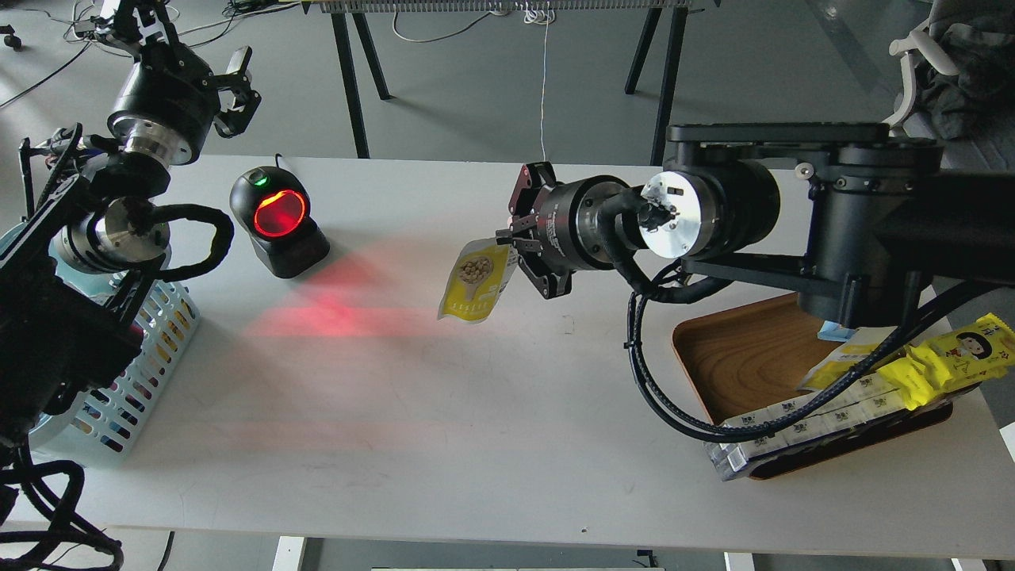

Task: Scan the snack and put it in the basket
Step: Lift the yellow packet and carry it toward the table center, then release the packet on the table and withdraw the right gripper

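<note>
The snack (pixel 477 281), a yellow and white pouch picturing round beige pieces, hangs above the middle of the table. My right gripper (pixel 514 254) is shut on its upper right corner and holds it facing left. The black scanner (pixel 277 221) stands at the far left with its window glowing red, and red light falls on the table toward the pouch. The light blue basket (pixel 119 388) sits at the left edge, partly hidden by my left arm. My left gripper (pixel 231 86) is raised above the far left corner with its fingers apart and nothing in them.
A brown wooden tray (pixel 741 357) at the right holds a bright yellow wrapper with a cartoon face (pixel 955 353), another yellow and white pouch and a row of white boxes (pixel 793 428). My right arm and its cables reach over the tray.
</note>
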